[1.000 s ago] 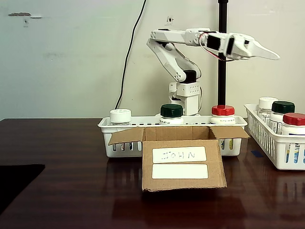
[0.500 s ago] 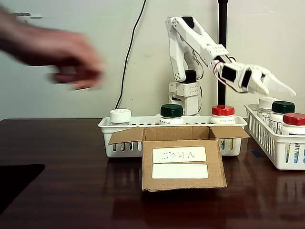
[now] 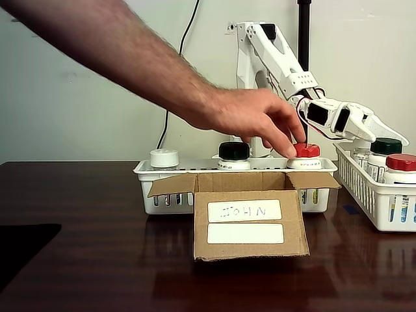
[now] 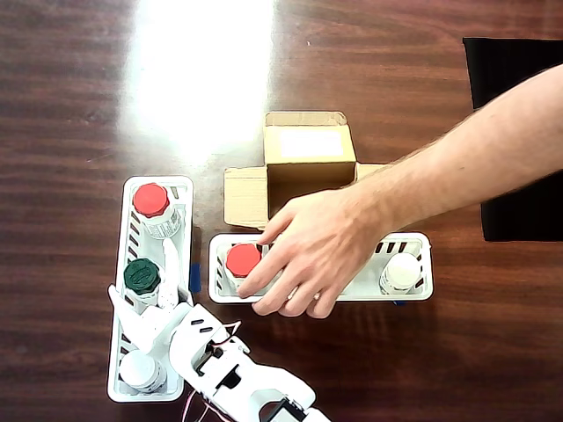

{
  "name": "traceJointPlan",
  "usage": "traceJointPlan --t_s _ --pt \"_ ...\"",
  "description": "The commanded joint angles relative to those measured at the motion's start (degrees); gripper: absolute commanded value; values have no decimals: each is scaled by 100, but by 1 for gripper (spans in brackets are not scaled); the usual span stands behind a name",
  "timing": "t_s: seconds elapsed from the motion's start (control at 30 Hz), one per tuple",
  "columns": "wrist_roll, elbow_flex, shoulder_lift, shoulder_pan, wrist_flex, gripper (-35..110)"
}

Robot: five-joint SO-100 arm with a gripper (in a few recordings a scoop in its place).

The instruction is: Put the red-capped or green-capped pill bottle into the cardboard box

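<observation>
A dark, glossy wooden tabletop (image 3: 84, 260) under a bright glare; pale wall (image 3: 78, 110) behind, with a black cable (image 3: 174, 71) hanging; black pole (image 3: 303, 39) upright.

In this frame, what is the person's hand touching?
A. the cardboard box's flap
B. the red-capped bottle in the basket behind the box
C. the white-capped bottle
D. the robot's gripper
B: in the fixed view the hand's fingertips rest on the red-capped bottle in the basket behind the cardboard box; the overhead view agrees, and the gripper hangs apart over the other basket.
</observation>
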Motion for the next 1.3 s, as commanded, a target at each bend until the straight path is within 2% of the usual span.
traceJointPlan --t_s 0.0,0.27,0.33,0.43,0.63,0.7,0.87,1.03,1.27 --pt "-44 -272 -202 -114 -501 97" --pt "44 -448 -1380 123 -1354 96" --pt "44 -448 -1433 185 -1380 90" --pt "-26 -448 -1415 237 -1380 70" --pt "-211 -501 -1143 299 -1380 9" --pt "-229 -562 -1046 316 -1310 -7" --pt "-325 -694 -536 360 -791 5" --pt "-448 -861 466 343 255 1" --pt "-747 -1925 1477 396 2215 0"
